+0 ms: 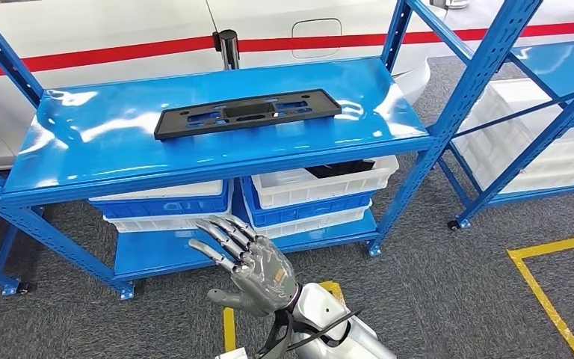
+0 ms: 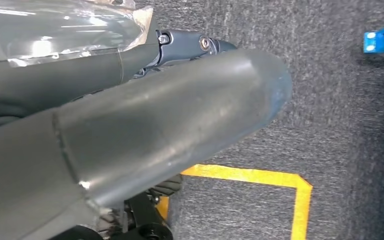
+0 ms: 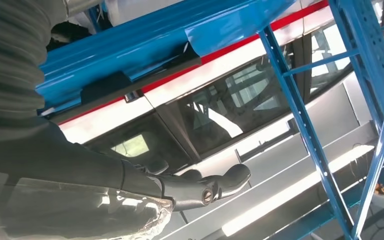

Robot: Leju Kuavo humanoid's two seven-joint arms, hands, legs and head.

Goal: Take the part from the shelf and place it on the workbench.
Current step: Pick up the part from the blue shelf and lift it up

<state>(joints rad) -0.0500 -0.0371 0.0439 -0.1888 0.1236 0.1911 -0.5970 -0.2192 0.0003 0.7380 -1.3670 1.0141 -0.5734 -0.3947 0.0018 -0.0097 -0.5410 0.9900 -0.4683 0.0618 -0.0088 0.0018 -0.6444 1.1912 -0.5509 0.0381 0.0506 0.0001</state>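
Observation:
The part [image 1: 247,114] is a flat black rectangular plate with cut-outs. It lies on the top board of the blue shelf [image 1: 105,153], near the middle. My right hand [image 1: 250,265] is raised in front of the shelf, below and nearer than the part, fingers spread and holding nothing. In the right wrist view its fingers [image 3: 200,187] stretch out under the blue shelf board [image 3: 145,40]. My left hand [image 2: 145,125] hangs over the grey carpet, thumb and fingers extended, with nothing in it.
White and blue bins [image 1: 321,187] fill the lower shelf. A second blue rack [image 1: 538,112] with white crates stands at the right. Yellow tape [image 1: 545,292] marks the carpet. A white vehicle stands behind the shelf, with a red barrier belt in front of it.

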